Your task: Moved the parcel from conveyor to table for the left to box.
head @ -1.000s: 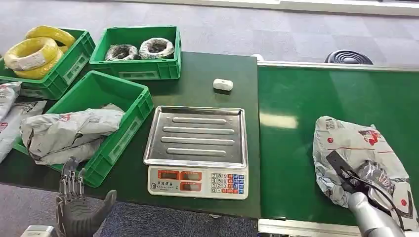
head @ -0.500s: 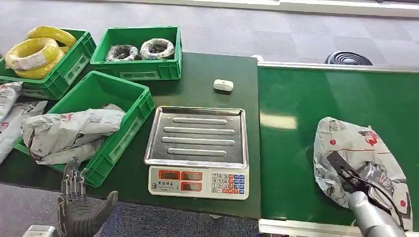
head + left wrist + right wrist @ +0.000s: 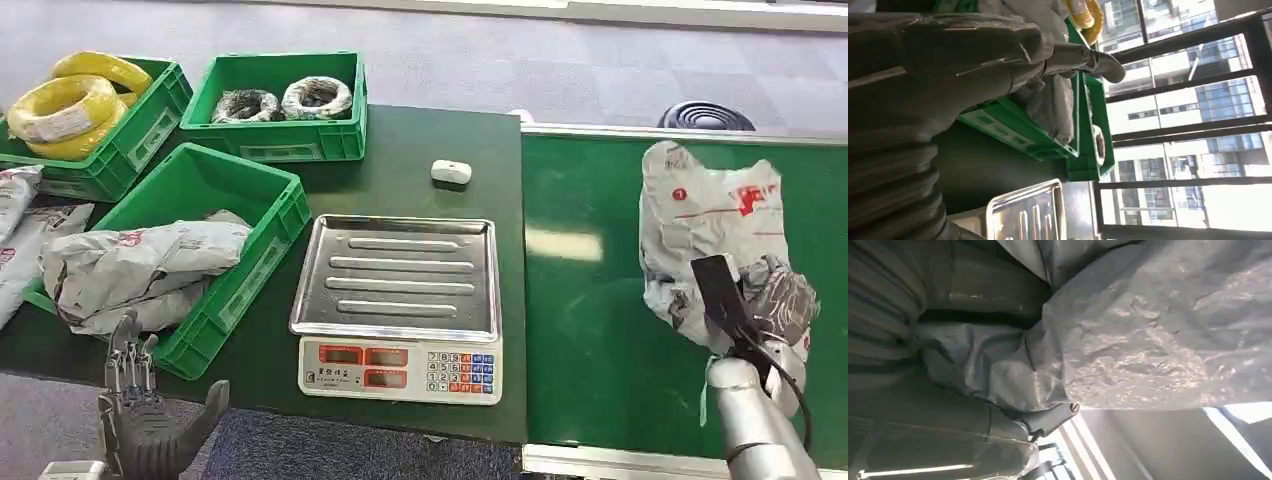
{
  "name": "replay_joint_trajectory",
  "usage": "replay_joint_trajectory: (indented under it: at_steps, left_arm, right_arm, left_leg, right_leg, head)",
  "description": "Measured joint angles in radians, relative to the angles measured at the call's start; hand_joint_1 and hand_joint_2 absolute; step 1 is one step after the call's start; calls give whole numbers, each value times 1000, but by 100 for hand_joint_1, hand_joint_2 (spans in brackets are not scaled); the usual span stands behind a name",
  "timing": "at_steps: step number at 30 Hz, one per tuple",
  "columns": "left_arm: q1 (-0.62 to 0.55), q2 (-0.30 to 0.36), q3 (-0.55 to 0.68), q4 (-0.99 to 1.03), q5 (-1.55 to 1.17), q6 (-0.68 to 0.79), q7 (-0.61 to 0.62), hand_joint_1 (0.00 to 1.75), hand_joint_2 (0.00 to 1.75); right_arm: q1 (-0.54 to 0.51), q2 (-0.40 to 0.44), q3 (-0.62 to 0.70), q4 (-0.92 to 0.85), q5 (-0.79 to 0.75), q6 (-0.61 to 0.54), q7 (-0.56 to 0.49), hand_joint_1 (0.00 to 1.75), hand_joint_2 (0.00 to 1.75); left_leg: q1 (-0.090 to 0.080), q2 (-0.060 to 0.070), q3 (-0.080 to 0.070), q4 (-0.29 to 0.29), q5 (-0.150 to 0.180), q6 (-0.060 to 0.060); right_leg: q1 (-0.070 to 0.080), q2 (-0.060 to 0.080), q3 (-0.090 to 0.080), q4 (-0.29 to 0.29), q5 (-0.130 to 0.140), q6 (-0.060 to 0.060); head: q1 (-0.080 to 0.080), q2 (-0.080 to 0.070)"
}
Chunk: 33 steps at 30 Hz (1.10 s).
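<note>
The dark green table (image 3: 420,150) is the landmark here. Abutting its right edge runs the bright green conveyor belt (image 3: 600,300). Above that belt, to the right of the table, hangs the crumpled grey plastic parcel with red print (image 3: 705,215), lifted clear of the belt surface and gripped at its lower end by the right hand (image 3: 765,305), whose fingers are bunched into the wrinkled plastic; the right wrist view shows the film pressed close against the hand.

On the table's left part sits a large green plastic crate (image 3: 215,195) holding several grey mailer bags (image 3: 140,265) that spill over its near-left side. At the table's far-left corner stands a second green crate with coils of yellow cable (image 3: 65,105), and beside it, along the far edge, a third green crate with two dark wire coils (image 3: 285,100).

Near the table's front edge, just right of the big crate, stands a silver electronic scale with a ribbed steel tray (image 3: 400,275). Behind the scale lies a small white rounded object (image 3: 451,171).

In front of the table's near-left edge the left hand (image 3: 150,425) hovers with fingers spread upward and nothing in it.
</note>
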Motion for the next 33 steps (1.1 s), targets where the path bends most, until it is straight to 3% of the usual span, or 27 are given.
replay_joint_trajectory:
  at_steps: [1,3,5,6,9,13,15,19,20,23,26,27,30,31,32,33]
  left_arm:
    - [-11,-1,5,0,0,-10,-2,0,175]
    - [-37,-1,11,2,1,-19,-5,0,175]
    - [-45,-3,12,3,5,-20,-8,0,175]
    - [-44,-5,13,3,6,-21,-8,0,175]
    - [-44,-7,18,5,9,-19,-11,0,175]
    - [-56,-15,32,7,3,-18,-12,0,175]
    - [-63,-19,41,8,-1,-28,-13,0,175]
    - [-90,-25,69,15,-20,-82,-20,0,175]
    - [-98,-28,75,15,-26,-90,-19,0,175]
    - [-104,-36,88,16,-34,-105,-19,0,175]
    - [-107,-49,108,18,-57,-128,-5,0,175]
    - [-110,-54,116,18,-65,-138,2,0,175]
    - [-114,-67,133,18,-80,-157,13,0,175]
    - [-114,-68,137,18,-81,-157,14,0,175]
    - [-114,-69,142,18,-83,-157,14,0,175]
    - [-114,-69,145,18,-84,-157,15,0,175]
  right_arm:
    - [-12,36,17,-79,11,-5,-31,175,175]
    - [-38,101,88,-218,132,-22,51,175,175]
    - [-45,131,143,-311,150,-32,188,175,175]
    - [-43,136,149,-345,132,-42,208,175,175]
    - [-32,143,155,-424,46,-60,132,175,175]
    - [-23,145,184,-508,-30,2,27,175,175]
    - [-27,147,218,-539,-47,130,22,175,175]
    - [-100,168,403,-554,9,597,26,175,175]
    - [-125,186,457,-546,24,655,35,175,175]
    - [-176,228,561,-512,35,695,52,175,175]
    - [-240,276,638,-427,74,769,68,175,175]
    - [-252,294,661,-393,87,773,70,159,175]
    - [-270,333,714,-313,110,774,70,159,175]
    - [-276,341,725,-291,117,774,71,44,175]
    - [-283,344,736,-269,124,775,75,0,175]
    - [-287,346,742,-253,128,775,77,0,175]
  left_leg:
    - [0,5,2,0,0,0]
    - [0,10,6,0,0,-1]
    - [1,1,6,0,1,-2]
    - [1,-4,5,0,1,-2]
    - [0,-4,2,0,1,-2]
    - [-1,-2,2,1,1,-1]
    - [-1,-2,1,0,1,-1]
    - [0,4,2,0,1,-2]
    - [0,4,2,0,1,-2]
    - [1,-2,0,0,3,-4]
    - [1,1,0,0,3,-4]
    - [1,2,0,0,3,-4]
    - [1,-1,-1,0,3,-4]
    - [1,-1,-1,0,3,-4]
    - [1,-1,-1,0,3,-4]
    - [1,-1,-1,0,3,-4]
  right_leg:
    - [0,4,-3,1,0,-1]
    - [0,10,-5,2,1,-2]
    - [0,2,-5,1,-1,-1]
    - [0,-3,-4,1,-3,-2]
    - [0,-5,-2,1,-2,-2]
    - [-1,-2,-3,1,-2,-1]
    - [-1,-2,-3,1,-2,-1]
    - [0,4,-6,3,-1,-3]
    - [0,4,-7,3,-1,-3]
    - [1,-1,-7,4,-1,-4]
    - [1,1,-7,4,-1,-4]
    - [1,2,-8,4,-1,-4]
    - [1,0,-8,3,-1,-3]
    - [1,-1,-7,3,-1,-3]
    - [0,-1,-7,3,-1,-3]
    - [0,-1,-8,3,-1,-3]
  head:
    - [-1,0]
    - [-2,0]
    - [-1,0]
    - [0,0]
    - [0,0]
    - [-1,0]
    - [0,0]
    - [-1,0]
    - [-1,0]
    - [0,0]
    - [0,0]
    - [-1,0]
    - [0,0]
    - [0,0]
    - [0,0]
    - [0,0]
